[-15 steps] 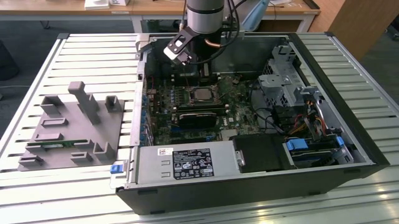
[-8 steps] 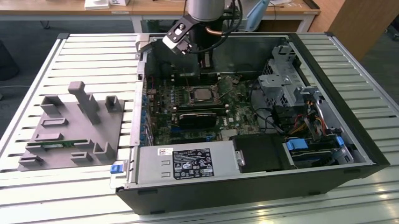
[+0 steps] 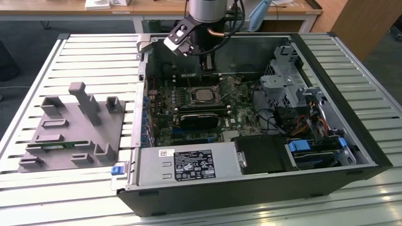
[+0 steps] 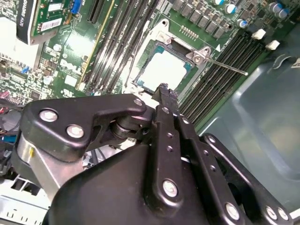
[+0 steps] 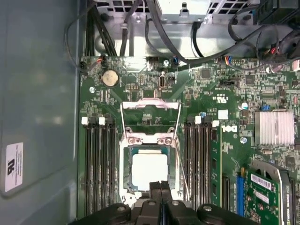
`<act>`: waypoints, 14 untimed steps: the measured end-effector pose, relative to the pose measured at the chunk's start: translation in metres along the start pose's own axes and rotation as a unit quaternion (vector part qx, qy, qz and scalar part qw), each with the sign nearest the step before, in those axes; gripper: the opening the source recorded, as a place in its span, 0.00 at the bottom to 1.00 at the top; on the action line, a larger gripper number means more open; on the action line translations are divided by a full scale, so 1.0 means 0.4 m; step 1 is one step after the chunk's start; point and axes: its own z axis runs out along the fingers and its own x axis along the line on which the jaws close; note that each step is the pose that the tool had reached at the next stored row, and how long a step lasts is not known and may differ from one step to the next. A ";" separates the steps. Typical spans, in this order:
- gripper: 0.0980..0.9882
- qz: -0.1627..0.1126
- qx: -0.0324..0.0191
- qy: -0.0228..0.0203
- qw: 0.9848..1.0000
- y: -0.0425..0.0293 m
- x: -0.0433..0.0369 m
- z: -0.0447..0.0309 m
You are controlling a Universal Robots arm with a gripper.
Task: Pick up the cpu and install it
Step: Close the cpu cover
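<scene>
The cpu (image 5: 150,171), a small square chip with a silver-grey top, lies flat in the motherboard socket (image 5: 125,173). The socket's metal load frame (image 5: 150,105) is flipped open behind it. In both wrist views my gripper (image 5: 160,187) hovers just over the chip's near edge, black fingers pressed together with nothing between them. The second wrist view shows the fingertips (image 4: 163,89) next to the cpu (image 4: 164,70) and the thin socket lever (image 4: 225,65) sticking out. In the exterior view the gripper (image 3: 207,63) hangs inside the open case above the cpu (image 3: 202,95).
Memory slots (image 5: 98,164) flank the socket on both sides. A card (image 5: 267,187) and a silver heatsink (image 5: 274,127) sit nearby. The power supply (image 3: 188,165), drive cage (image 3: 283,80) and cables crowd the case. A grey tray (image 3: 69,127) with a green memory stick (image 3: 56,145) lies on the exterior view's left.
</scene>
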 end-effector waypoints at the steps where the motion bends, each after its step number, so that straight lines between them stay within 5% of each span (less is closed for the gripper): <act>1: 0.01 0.000 0.000 0.000 1.000 0.003 0.000 0.000; 8: 0.01 0.000 0.000 0.000 1.000 0.047 0.000 0.004; 14: 0.01 0.000 0.000 0.000 1.000 0.056 0.001 0.005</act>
